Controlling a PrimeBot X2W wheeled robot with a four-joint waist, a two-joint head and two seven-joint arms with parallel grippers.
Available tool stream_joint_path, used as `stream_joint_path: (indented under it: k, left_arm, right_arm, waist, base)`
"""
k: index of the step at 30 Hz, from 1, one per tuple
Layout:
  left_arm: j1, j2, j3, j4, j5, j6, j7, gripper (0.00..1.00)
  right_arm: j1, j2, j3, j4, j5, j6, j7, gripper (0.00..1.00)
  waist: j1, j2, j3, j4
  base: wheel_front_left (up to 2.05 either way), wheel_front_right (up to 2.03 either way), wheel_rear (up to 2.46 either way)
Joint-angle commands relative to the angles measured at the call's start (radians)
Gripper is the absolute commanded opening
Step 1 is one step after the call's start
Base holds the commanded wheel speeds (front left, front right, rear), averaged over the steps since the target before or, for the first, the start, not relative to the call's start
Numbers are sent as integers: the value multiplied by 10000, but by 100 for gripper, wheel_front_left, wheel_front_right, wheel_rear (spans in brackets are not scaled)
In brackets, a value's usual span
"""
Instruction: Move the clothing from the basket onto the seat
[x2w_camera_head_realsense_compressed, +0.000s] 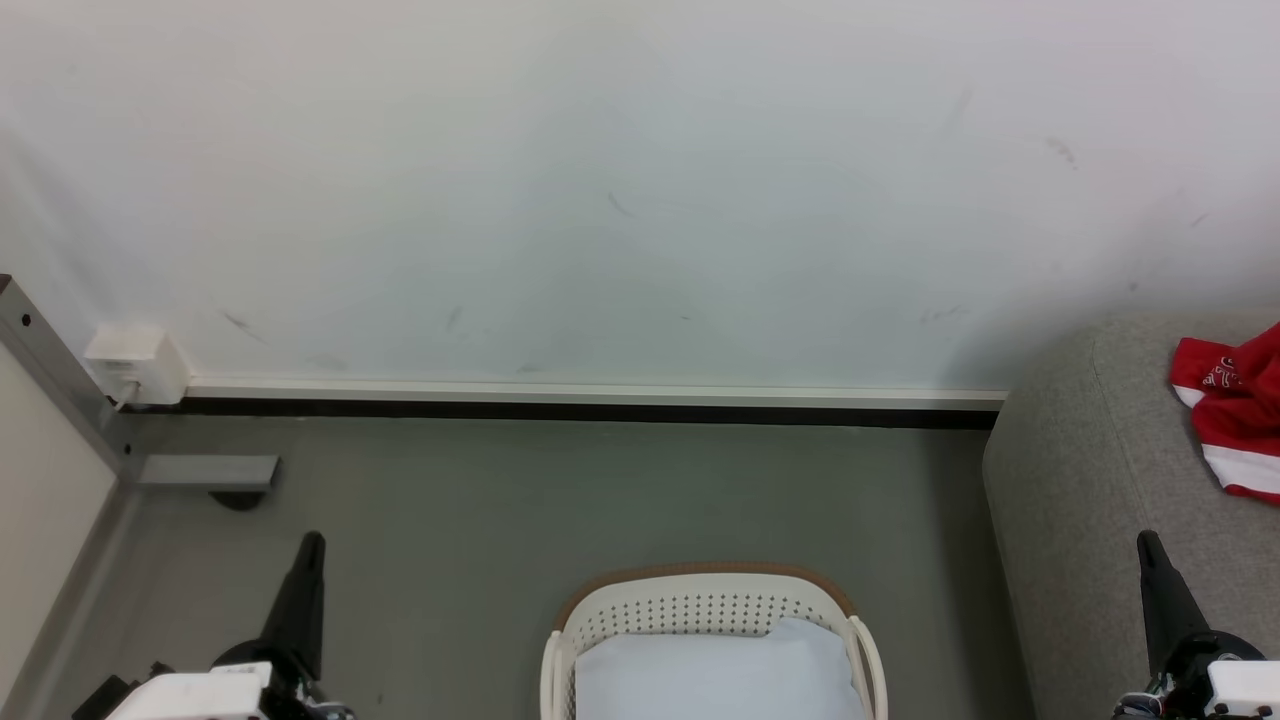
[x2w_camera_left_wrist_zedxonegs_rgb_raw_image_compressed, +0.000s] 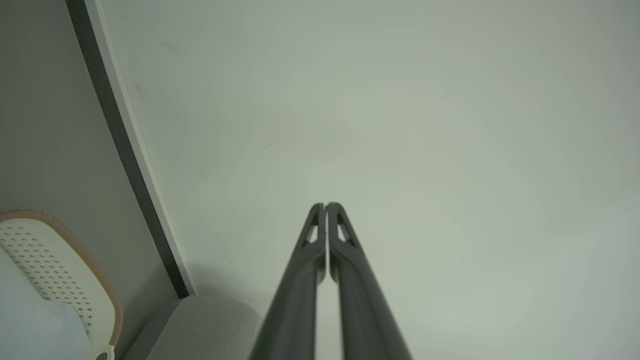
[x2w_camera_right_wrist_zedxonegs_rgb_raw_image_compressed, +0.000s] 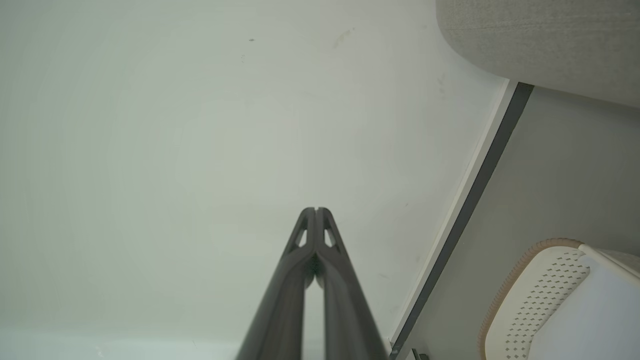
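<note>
The clothing (x2w_camera_head_realsense_compressed: 1240, 420), a red jersey with white stripes, lies crumpled on the seat (x2w_camera_head_realsense_compressed: 1090, 500), a light-grey sofa at the right edge of the head view. The basket (x2w_camera_head_realsense_compressed: 700, 610), cream-white with a brown rim, stands on the floor at bottom centre and holds a pale bluish-white cloth (x2w_camera_head_realsense_compressed: 715, 675). My left gripper (x2w_camera_head_realsense_compressed: 312, 545) is shut and empty at the lower left, well left of the basket. My right gripper (x2w_camera_head_realsense_compressed: 1148, 545) is shut and empty in front of the seat, below the clothing. Both wrist views show shut fingertips, left gripper (x2w_camera_left_wrist_zedxonegs_rgb_raw_image_compressed: 325, 205) and right gripper (x2w_camera_right_wrist_zedxonegs_rgb_raw_image_compressed: 316, 209), pointing at the white wall.
A white wall with a dark baseboard (x2w_camera_head_realsense_compressed: 600, 410) runs behind the grey floor (x2w_camera_head_realsense_compressed: 500, 520). A white socket box (x2w_camera_head_realsense_compressed: 135, 362) and a grey metal post (x2w_camera_head_realsense_compressed: 60, 380) stand at the left. The basket (x2w_camera_left_wrist_zedxonegs_rgb_raw_image_compressed: 60, 270) and seat (x2w_camera_left_wrist_zedxonegs_rgb_raw_image_compressed: 210, 325) edge the left wrist view; the basket (x2w_camera_right_wrist_zedxonegs_rgb_raw_image_compressed: 540, 300) and seat (x2w_camera_right_wrist_zedxonegs_rgb_raw_image_compressed: 550, 45) also edge the right wrist view.
</note>
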Motion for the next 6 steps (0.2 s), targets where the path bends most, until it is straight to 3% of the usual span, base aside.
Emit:
stream_joint_path:
  k: [1,6]
  left_arm:
    - [-73,44,25,8,-136,-45,40,0]
    - [-73,44,25,7,-137,-45,40,0]
  right_arm:
    - [-115,9,-44,30,-33,-24,17,0]
    - [-115,8,-46,31,-36,-24,20,0]
  waist:
    - [0,0,0,0]
    - [0,0,0,0]
  base:
    - [0,0,0]
    - [0,0,0]
